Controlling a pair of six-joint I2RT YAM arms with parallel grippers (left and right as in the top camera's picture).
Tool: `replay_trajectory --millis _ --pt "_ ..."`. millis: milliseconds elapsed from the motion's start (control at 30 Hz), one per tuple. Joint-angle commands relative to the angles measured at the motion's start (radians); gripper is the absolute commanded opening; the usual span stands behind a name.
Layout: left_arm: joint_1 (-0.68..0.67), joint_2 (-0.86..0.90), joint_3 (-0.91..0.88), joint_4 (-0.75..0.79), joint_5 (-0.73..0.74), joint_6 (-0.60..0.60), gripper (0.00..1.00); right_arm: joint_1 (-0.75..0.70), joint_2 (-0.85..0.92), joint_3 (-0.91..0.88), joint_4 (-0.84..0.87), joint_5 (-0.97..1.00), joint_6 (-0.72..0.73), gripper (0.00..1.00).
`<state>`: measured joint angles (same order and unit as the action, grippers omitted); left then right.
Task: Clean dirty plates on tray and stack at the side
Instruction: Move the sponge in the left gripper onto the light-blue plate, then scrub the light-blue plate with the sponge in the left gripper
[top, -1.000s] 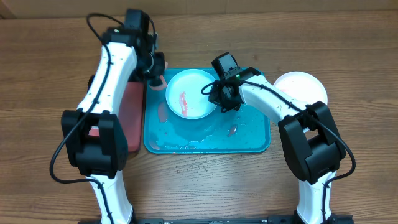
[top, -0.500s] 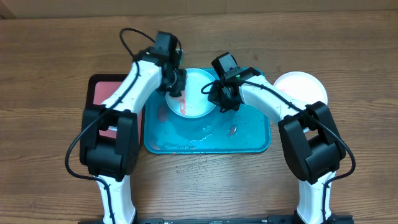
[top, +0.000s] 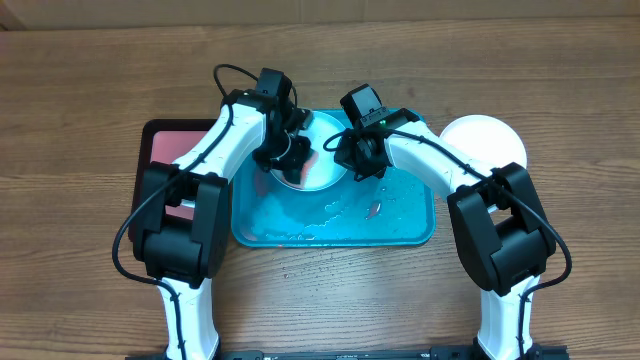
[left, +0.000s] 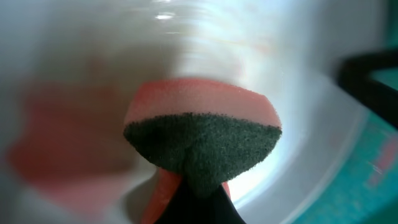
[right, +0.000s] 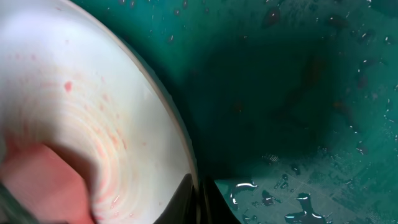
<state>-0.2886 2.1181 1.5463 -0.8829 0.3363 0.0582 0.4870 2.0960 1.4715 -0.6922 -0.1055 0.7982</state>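
A white plate (top: 322, 172) with red sauce smears sits on the turquoise tray (top: 400, 215). My left gripper (top: 290, 155) is shut on a pink sponge with a dark green scrub side (left: 202, 134) and presses it into the plate (left: 74, 74). My right gripper (top: 352, 160) is shut on the plate's right rim (right: 177, 143), one finger inside and one outside. Another white plate (top: 485, 140) lies on the table to the right of the tray. The yellow-green and light blue plates are out of view.
A dark red tray (top: 170, 150) with a black rim lies left of the turquoise tray, partly under my left arm. Water drops and a small red smear (top: 373, 209) lie on the tray floor (right: 298, 93).
My left arm swung right from over the dark red tray and brought the sponge down onto the plate. My right gripper stayed on the rim.
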Motion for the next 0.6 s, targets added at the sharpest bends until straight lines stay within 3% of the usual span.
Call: replay_trajectory --millis 0,167,333,467,567 --pt "-0.010 0.025 0.028 0.017 0.160 0.096 0.04 0.003 0.003 -0.008 0.006 -0.032 -0.010 0.04" --pt "-0.008 0.025 0.028 0.140 -0.037 -0.024 0.04 0.003 0.003 -0.008 -0.001 -0.038 -0.010 0.04" --pt "-0.010 0.033 0.027 0.260 -0.388 -0.088 0.04 0.003 0.003 -0.008 -0.004 -0.038 -0.011 0.04" --pt "-0.011 0.055 0.027 0.272 -0.605 -0.116 0.04 0.003 0.003 -0.008 -0.004 -0.038 -0.014 0.04" --pt "-0.011 0.069 0.027 0.204 -0.631 -0.115 0.04 0.003 0.003 -0.008 -0.005 -0.040 -0.014 0.04"
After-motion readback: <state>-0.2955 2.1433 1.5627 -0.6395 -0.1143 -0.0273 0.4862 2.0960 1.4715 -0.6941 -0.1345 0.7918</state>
